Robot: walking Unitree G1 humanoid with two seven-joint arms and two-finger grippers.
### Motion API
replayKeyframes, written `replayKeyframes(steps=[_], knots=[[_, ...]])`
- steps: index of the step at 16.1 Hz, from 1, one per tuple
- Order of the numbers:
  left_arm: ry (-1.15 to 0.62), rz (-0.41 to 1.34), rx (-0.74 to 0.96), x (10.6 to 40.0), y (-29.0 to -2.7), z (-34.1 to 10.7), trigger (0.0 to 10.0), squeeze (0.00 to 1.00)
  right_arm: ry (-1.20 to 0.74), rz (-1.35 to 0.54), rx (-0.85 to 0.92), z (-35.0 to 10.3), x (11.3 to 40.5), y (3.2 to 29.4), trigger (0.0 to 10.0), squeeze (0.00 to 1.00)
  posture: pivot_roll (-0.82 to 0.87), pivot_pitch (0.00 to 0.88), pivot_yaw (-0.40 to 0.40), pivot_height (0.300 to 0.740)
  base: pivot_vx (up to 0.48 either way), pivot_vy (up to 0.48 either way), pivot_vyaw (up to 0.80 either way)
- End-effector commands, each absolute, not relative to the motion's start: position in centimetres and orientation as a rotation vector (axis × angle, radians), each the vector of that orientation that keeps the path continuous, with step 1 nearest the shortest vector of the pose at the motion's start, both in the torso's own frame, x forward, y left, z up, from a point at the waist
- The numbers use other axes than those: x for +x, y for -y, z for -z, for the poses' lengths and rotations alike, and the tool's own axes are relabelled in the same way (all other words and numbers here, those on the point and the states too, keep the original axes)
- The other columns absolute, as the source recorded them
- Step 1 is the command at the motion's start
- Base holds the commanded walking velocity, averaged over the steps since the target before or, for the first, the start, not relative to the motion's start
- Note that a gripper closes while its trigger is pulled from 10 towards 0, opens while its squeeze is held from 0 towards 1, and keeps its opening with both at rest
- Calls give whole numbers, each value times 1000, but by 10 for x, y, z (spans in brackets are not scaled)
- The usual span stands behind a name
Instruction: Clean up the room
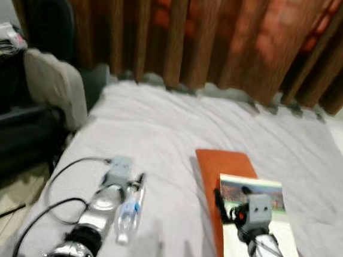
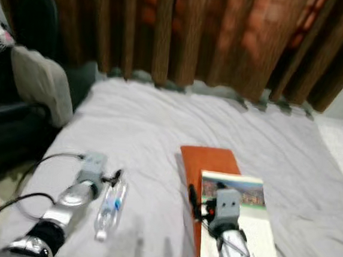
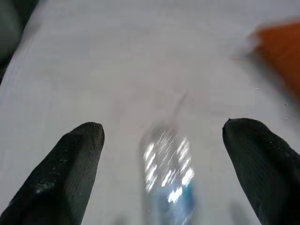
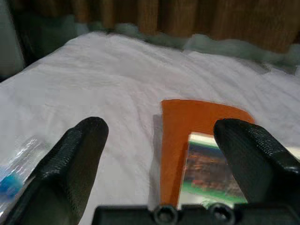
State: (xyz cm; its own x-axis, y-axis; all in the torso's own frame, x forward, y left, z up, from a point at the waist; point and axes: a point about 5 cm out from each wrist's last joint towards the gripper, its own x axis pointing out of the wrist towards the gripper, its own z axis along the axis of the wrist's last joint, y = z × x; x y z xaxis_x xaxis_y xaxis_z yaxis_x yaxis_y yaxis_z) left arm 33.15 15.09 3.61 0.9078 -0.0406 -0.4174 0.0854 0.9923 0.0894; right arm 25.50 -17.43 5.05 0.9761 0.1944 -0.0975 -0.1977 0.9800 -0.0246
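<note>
A clear plastic water bottle (image 1: 127, 212) with a blue label lies on the white bed sheet (image 1: 171, 128). My left gripper (image 1: 135, 182) hovers right at it. In the left wrist view the left gripper (image 3: 163, 126) is open, and the blurred bottle (image 3: 166, 183) lies between and below its fingers. An orange cushion (image 1: 225, 163) rests on the bed to the right, with a picture-covered book (image 1: 256, 193) on top of it. My right gripper (image 1: 228, 205) hangs over the book. In the right wrist view the right gripper (image 4: 161, 129) is open and holds nothing.
Brown curtains (image 1: 227, 37) hang behind the bed. To the left stand a dark chair with a beige cushion (image 1: 52, 85) and a cluttered desk (image 1: 2, 41). The bed's left edge drops to the floor (image 1: 2, 210). Black cables loop along my left arm.
</note>
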Motion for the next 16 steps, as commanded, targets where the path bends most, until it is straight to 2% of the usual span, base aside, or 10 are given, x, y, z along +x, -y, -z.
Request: replayKeyframes(steps=[1,3,4,5,8,9,10,13,16], knots=[[-468,20,94,335,-153,-37,10000,0,-135,-232,-65,-53,236,178,10000,0,-163,256,-125,740,0,0,0],[-430,19,115,346,-151,-50,10000,0,-165,-263,-89,-61,210,183,10000,0,-228,369,-151,740,0,0,0],[-423,8,110,349,-151,-53,10000,373,-183,-262,-90,-61,202,185,10000,0,-240,385,-156,740,0,0,0],[-409,-9,86,352,-152,-57,10000,1000,-206,-260,-93,-64,190,186,10000,0,-260,412,-162,740,0,0,0],[-292,-31,34,364,-156,-79,10000,1000,-250,-262,-83,-71,169,180,10000,0,-305,468,-161,740,0,0,0],[-271,0,41,366,-154,-82,10000,467,-265,-254,-74,-76,161,178,10000,0,-306,477,-152,740,0,0,0],[-284,-7,27,364,-155,-79,10000,0,-273,-253,-72,-77,158,178,10000,0,-313,484,-153,740,0,0,0],[-333,-58,-53,362,-158,-73,10000,0,-326,-238,-68,-90,132,180,10000,0,-366,539,-184,740,0,0,0],[-378,-103,-35,357,-160,-64,10000,0,-370,-242,-47,-96,111,177,10000,0,-389,581,-203,740,0,0,0]])
